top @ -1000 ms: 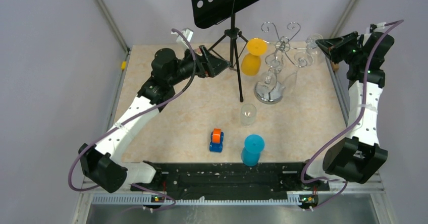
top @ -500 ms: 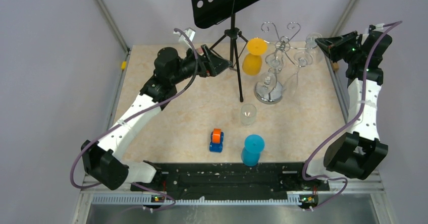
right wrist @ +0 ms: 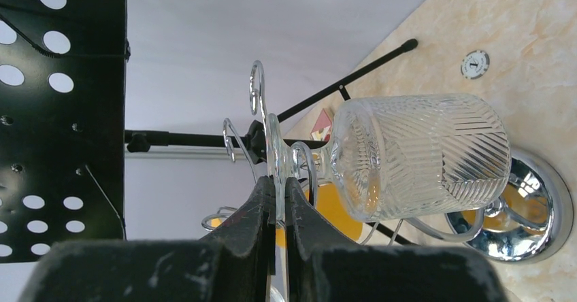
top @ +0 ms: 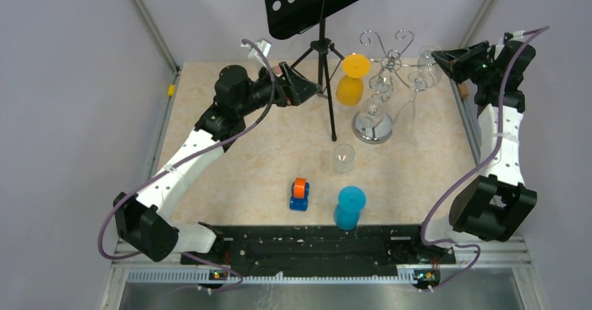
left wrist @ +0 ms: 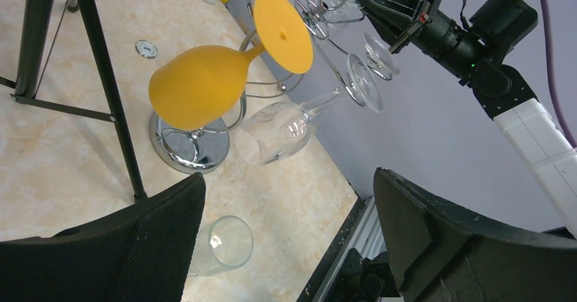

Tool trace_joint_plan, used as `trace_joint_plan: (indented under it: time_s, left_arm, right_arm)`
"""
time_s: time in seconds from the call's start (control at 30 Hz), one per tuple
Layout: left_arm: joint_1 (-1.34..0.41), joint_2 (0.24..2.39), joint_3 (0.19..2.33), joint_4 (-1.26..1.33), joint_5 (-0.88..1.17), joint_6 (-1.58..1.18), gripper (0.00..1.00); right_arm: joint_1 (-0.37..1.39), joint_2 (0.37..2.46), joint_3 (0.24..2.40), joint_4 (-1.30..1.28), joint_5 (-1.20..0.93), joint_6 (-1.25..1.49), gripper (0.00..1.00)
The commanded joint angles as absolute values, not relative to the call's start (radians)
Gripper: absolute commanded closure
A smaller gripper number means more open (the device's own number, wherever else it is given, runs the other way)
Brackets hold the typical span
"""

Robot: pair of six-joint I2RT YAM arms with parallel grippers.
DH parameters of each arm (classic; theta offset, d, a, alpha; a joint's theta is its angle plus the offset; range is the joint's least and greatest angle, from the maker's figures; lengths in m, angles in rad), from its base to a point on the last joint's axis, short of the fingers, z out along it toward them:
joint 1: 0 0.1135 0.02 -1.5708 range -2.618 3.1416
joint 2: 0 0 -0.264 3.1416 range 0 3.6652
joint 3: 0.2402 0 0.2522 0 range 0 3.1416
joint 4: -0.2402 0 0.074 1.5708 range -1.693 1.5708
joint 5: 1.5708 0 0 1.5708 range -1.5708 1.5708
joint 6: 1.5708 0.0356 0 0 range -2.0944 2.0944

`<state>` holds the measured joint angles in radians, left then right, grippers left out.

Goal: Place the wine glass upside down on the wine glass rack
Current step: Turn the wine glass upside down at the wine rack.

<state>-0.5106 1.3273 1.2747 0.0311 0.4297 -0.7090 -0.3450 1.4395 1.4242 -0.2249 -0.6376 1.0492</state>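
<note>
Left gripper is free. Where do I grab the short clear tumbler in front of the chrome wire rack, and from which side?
Probably from straight above. The short clear tumbler stands upright, mouth up, nothing touching it. Put one finger of the left gripper inside and one outside, pinching the wall at the rim; its low body leaves little side grip.

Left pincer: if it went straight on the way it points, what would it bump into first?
Probably the orange glass hanging on the chrome rack; depth is hard to judge.

Black tripod just beside crowded chrome rack
</note>
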Motion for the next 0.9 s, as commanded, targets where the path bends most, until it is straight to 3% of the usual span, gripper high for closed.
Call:
trace_joint_plan:
  time_s: [0.0, 0.17, 0.37, 0.7, 0.87]
  left_arm:
    - [-0.509, 1.327, 1.317, 0.069, 0.435, -0.716, 0.04]
    - [-0.508, 1.327, 1.318, 0.069, 0.436, -0.718, 0.04]
    - [-0.509, 1.327, 1.318, 0.069, 0.440, -0.718, 0.04]
    - [-0.509, 1.320, 1.322, 0.069, 0.443, -0.721, 0.04]
    - [-0.508, 1.314, 1.320, 0.070, 0.446, -0.724, 0.05]
  right_arm:
    - [-0.327, 1.437, 1.498, -0.147, -0.629, 1.043, 1.00]
    - [-0.321, 1.437, 1.505, -0.183, -0.632, 1.018, 0.99]
    - [-0.321, 1.428, 1.525, -0.247, -0.623, 0.969, 0.77]
    - [-0.321, 1.408, 1.550, -0.324, -0.597, 0.920, 0.64]
    - [-0.321, 1.404, 1.583, -0.377, -0.574, 0.897, 0.50]
